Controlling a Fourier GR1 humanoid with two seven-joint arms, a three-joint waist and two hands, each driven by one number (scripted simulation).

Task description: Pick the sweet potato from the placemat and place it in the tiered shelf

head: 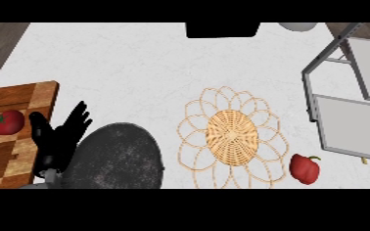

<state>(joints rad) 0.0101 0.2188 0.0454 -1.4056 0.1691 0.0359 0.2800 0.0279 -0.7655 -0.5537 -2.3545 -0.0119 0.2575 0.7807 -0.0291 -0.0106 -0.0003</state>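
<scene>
The woven placemat [231,132] lies at the counter's middle with nothing on it. I see no sweet potato anywhere I can name with certainty; a small tan sliver [363,161] shows at the right edge, just below the shelf's front tray, and I cannot tell what it is. The tiered shelf [334,105], a grey metal frame with pale trays, stands at the right. My left hand [61,133] rests at the lower left with its fingers straight and pointing up, holding nothing. My right hand does not show.
A red bell pepper [305,169] lies right of the placemat, near the shelf. A wooden cutting board [33,103] at the left carries a tomato [9,121]. A dark speckled round shape [119,159] sits beside my left hand. A black object [222,30] and a pale bowl [298,26] are at the far edge.
</scene>
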